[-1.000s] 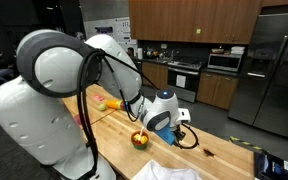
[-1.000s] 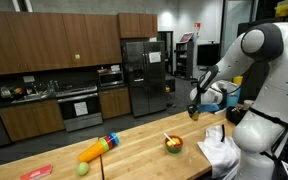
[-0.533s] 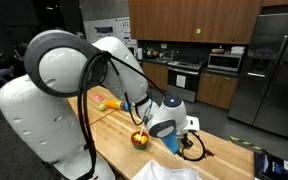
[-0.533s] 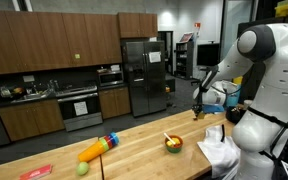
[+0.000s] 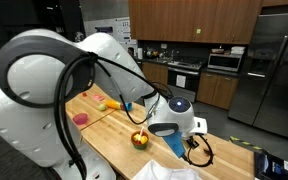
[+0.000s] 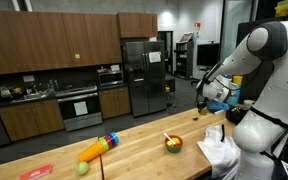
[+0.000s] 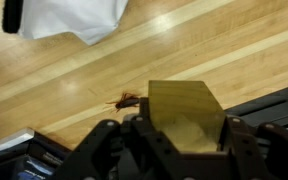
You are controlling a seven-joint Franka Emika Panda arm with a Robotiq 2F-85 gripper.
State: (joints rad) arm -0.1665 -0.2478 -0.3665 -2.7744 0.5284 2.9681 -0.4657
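Wrist view showing the fingers [image 7: 119, 150] closed on a yellow plastic object, gripping it by its sides above the worktop [image 7: 214, 50]. Lying on the boards just beyond the object, a small reddish scrap [image 7: 124, 99]; farther off, a white cloth [image 7: 69, 18]. In an exterior view, hanging over the worktop's far end, well apart from a green bowl [image 6: 172, 143] sitting near the cloth

Dim overhead kitchen lighting, soft low-resolution exterior views, blurred wrist view, faint countertop glare.
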